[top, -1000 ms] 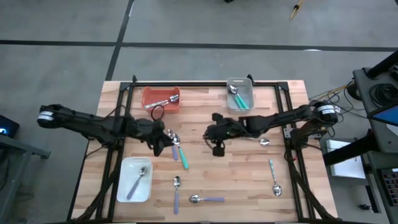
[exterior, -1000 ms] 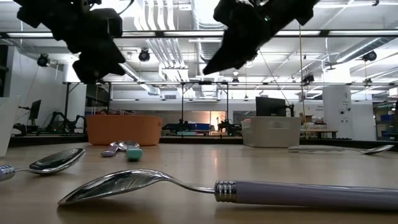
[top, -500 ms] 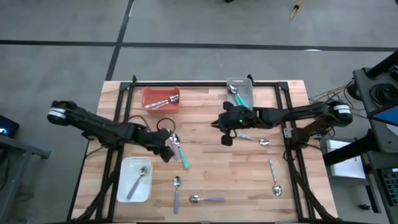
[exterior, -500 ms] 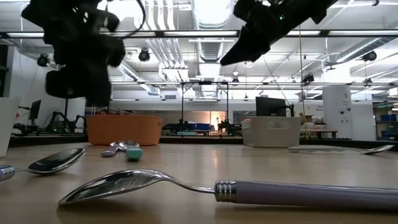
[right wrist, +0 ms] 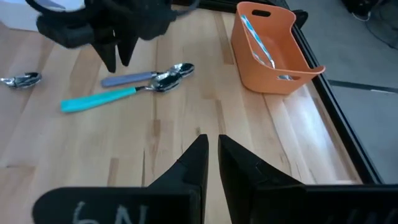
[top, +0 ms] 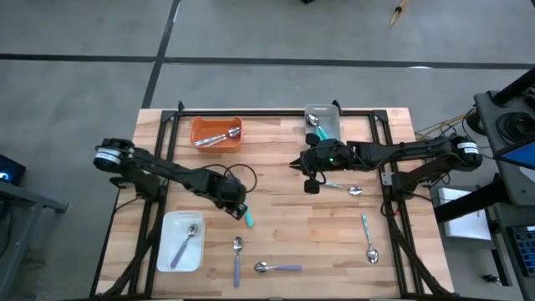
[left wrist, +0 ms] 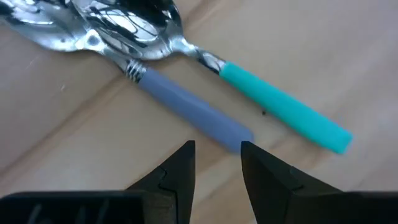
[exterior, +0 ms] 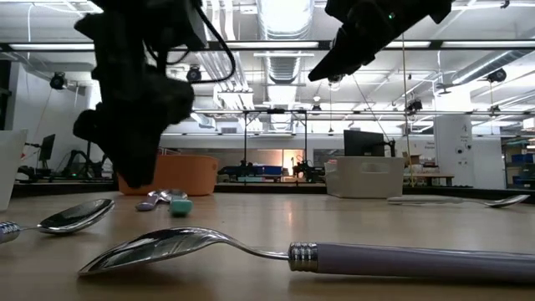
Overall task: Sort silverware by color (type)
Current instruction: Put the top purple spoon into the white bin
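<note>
A lavender-handled spoon point(left wrist: 186, 112) and a teal-handled spoon point(left wrist: 283, 115) lie side by side on the table, their bowls overlapping. My left gripper point(left wrist: 217, 149) hangs open, pointing steeply down just over the free end of the lavender handle point(top: 236, 205). Whether a finger touches it does not show. My right gripper point(right wrist: 212, 144) is shut and empty, raised near the grey tray point(top: 323, 125), seen from above point(top: 295, 164). More spoons lie loose: one under the right arm point(top: 344, 188), one at the right point(top: 368, 238), two near the front edge point(top: 237, 257) point(top: 278, 267).
An orange tray point(top: 216, 134) at the far left holds two spoons. The grey tray holds two teal spoons. A white tray point(top: 181, 241) at the near left holds a spoon. Black frame rails point(top: 159, 167) run along the table's left and right sides.
My left gripper has gone down and toward the table's right and near edges, tipping steeply downward and rolling, until it stands over the lavender and teal spoons. My right gripper has drawn back toward the right edge and the grey tray, rising a little. No spoon has moved.
</note>
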